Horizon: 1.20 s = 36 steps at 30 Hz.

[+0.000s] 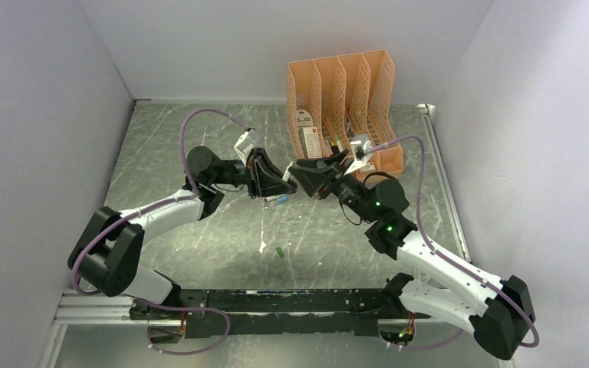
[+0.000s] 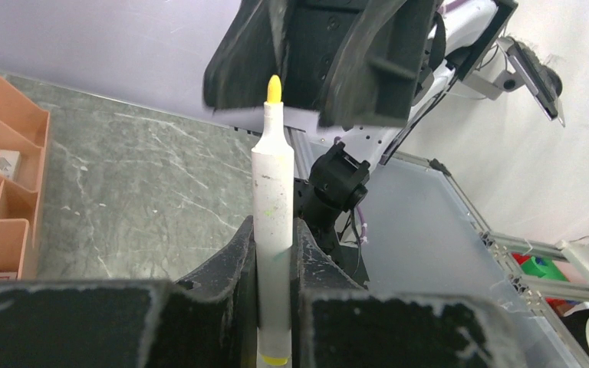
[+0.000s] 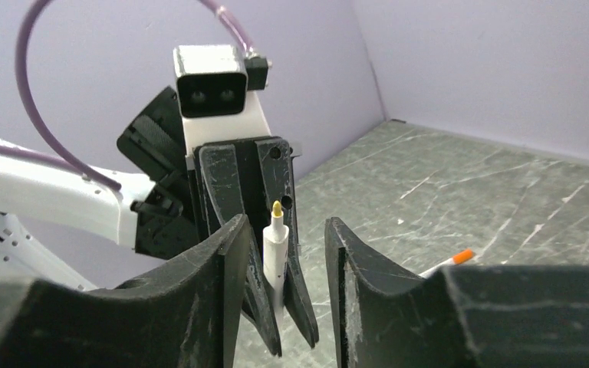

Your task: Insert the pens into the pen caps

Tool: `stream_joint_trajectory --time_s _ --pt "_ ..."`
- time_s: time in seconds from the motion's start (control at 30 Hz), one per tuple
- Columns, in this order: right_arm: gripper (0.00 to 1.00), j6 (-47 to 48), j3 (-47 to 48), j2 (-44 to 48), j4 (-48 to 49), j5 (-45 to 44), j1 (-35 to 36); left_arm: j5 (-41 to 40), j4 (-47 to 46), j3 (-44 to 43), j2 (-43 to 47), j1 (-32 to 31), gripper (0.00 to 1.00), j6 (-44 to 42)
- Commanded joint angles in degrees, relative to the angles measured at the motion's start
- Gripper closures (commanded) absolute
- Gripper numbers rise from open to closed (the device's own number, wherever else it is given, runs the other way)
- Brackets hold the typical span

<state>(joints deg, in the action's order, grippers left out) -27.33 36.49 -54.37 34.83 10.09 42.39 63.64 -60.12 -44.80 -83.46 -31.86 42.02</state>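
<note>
My left gripper [image 2: 274, 230] is shut on a white pen [image 2: 272, 176] with a bare yellow tip [image 2: 274, 88], gripped low on the barrel. The tip points at my right gripper [image 2: 322, 61], which faces it closely. In the right wrist view my right gripper [image 3: 285, 230] is open and empty. The pen [image 3: 274, 245] shows through its gap, a little short of the jaws. In the top view the left gripper [image 1: 276, 186] and right gripper [image 1: 297, 172] meet nose to nose above mid-table. A small green cap [image 1: 281, 250] lies on the table nearer the bases.
A peach lattice organiser [image 1: 345, 107] stands at the back right, just behind the right gripper, holding several small items. A white pen with an orange end [image 3: 449, 263] lies on the table. A small blue cap lies under the grippers.
</note>
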Motion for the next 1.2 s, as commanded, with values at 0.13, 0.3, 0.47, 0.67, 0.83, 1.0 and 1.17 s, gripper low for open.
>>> stream_joint_trajectory --time_s 0.13,0.3,0.47,0.67,0.83,1.0,1.17 --pt "0.56 1.6 -3.1 5.7 -6.8 -10.5 0.2 -0.2 -10.3 3.1 0.2 3.0 0.93 4.9" --pt "0.52 5.4 -1.0 1.3 -18.7 -10.1 0.2 -3.5 -14.0 5.6 0.2 7.0 0.93 7.7" --pt "0.62 7.3 -2.9 -6.9 -20.0 -12.4 1.1 -5.9 -25.5 9.7 -1.4 10.9 0.93 14.9" --pt "0.9 11.1 1.0 -19.9 -22.2 -16.0 5.0 -8.2 -23.1 12.2 -0.3 11.7 0.93 13.6" --pt "1.0 12.3 2.6 -24.9 -24.2 -14.7 8.2 -9.9 -9.5 12.4 4.8 11.7 0.93 4.3" --pt "0.67 10.3 -0.2 -21.4 -27.6 -16.2 13.2 -13.6 0.6 11.9 8.7 11.7 0.93 -1.3" --pt "0.66 6.8 -1.7 -21.4 -31.7 -21.3 20.1 -16.5 -0.7 13.2 9.5 11.6 0.93 -0.5"
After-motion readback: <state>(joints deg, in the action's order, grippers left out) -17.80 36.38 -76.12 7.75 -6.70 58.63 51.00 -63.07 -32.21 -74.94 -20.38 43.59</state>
